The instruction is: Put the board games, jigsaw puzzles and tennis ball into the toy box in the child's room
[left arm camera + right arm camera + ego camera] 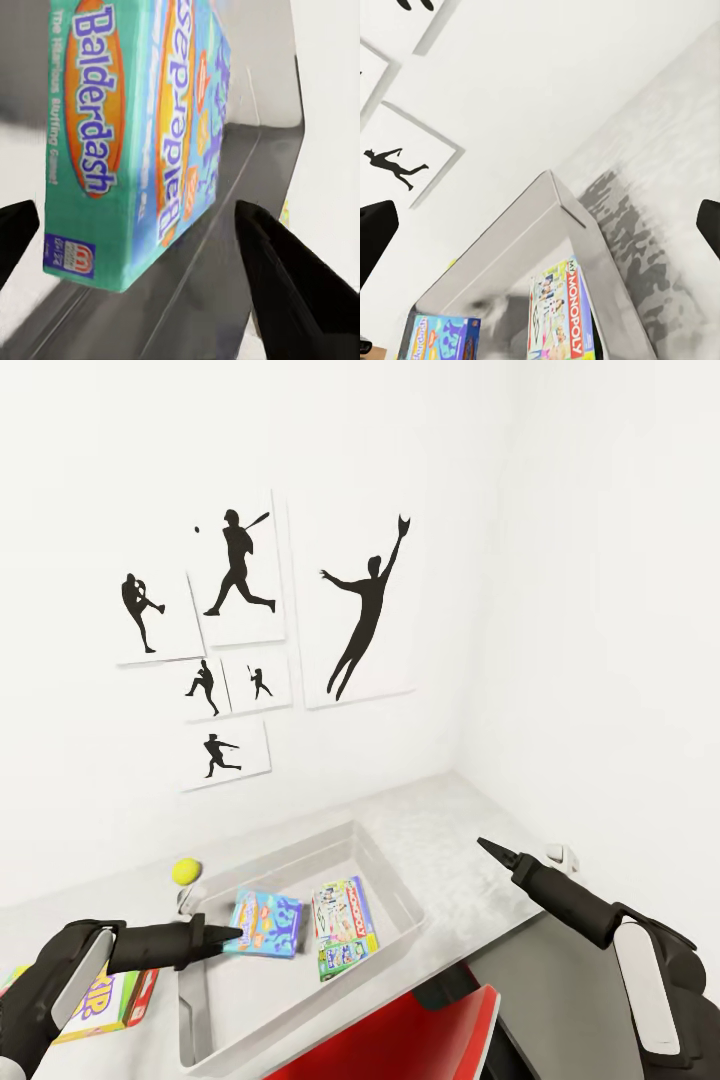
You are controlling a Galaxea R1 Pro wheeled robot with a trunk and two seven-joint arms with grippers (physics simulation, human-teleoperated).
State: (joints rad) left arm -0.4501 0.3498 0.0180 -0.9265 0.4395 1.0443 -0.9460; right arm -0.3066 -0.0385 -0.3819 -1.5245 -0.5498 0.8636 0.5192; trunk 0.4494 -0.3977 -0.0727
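Head view shows the blue Balderdash game (265, 922) inside the toy box (400, 880), right at the tips of the left pincer (232, 932). From the left wrist view the box (135, 142) sits between the spread fingers (285, 270) with daylight on both sides, so the pincer looks released; whether the game rests flat or tilted on the bin floor is hard to tell.

The risk, as I judge it: pulling the left arm out low could catch the left wall of the toy box and drag it, or nudge the game onto the Monopoly game (342, 925) lying just beyond it. The tennis ball (186, 871) sits outside the bin on the table (470, 810), behind the left pincer, and a careless sweep could roll it off.

Left arm reaches nearly level across the bin's left wall. Right arm is raised, its pincer (492, 848) open and empty above the table beside the bin.
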